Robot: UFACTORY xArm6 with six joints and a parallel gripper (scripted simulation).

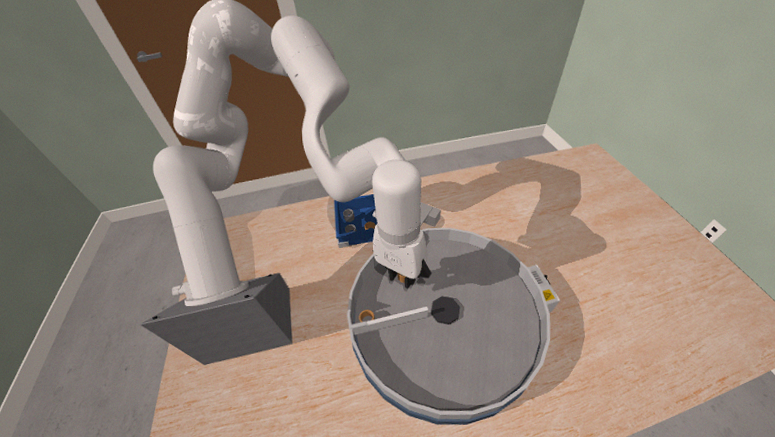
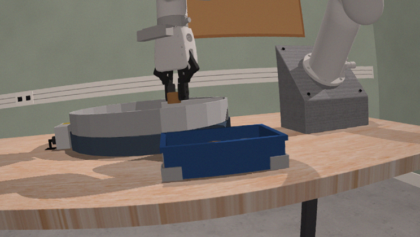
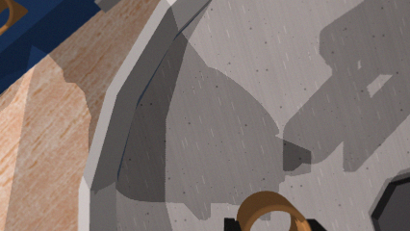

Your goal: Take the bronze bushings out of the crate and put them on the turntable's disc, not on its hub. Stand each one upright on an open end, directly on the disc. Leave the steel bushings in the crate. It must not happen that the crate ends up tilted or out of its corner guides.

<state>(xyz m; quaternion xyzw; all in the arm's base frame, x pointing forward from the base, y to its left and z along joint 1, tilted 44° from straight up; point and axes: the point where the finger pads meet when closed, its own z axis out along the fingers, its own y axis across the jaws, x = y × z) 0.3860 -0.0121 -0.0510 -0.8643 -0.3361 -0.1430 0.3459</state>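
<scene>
My gripper point(image 1: 406, 278) is shut on a bronze bushing point(image 2: 172, 97), held upright just above the grey turntable disc point(image 1: 452, 343), near the rim on the crate's side. In the wrist view the bushing point(image 3: 269, 210) shows as a bronze ring between my fingertips. The dark hub point(image 1: 447, 309) lies toward the middle, apart from my gripper. Another bronze bushing point(image 1: 366, 314) stands on the disc by the white arm bar point(image 1: 392, 318). The blue crate point(image 2: 223, 149) holds two steel bushings point(image 1: 348, 223) and a bronze one point(image 1: 369, 223).
The turntable has a raised grey rim point(image 2: 148, 116) and a small control box point(image 1: 543, 288) at its side. The arm's grey base block point(image 1: 223, 317) stands on the table beside the turntable.
</scene>
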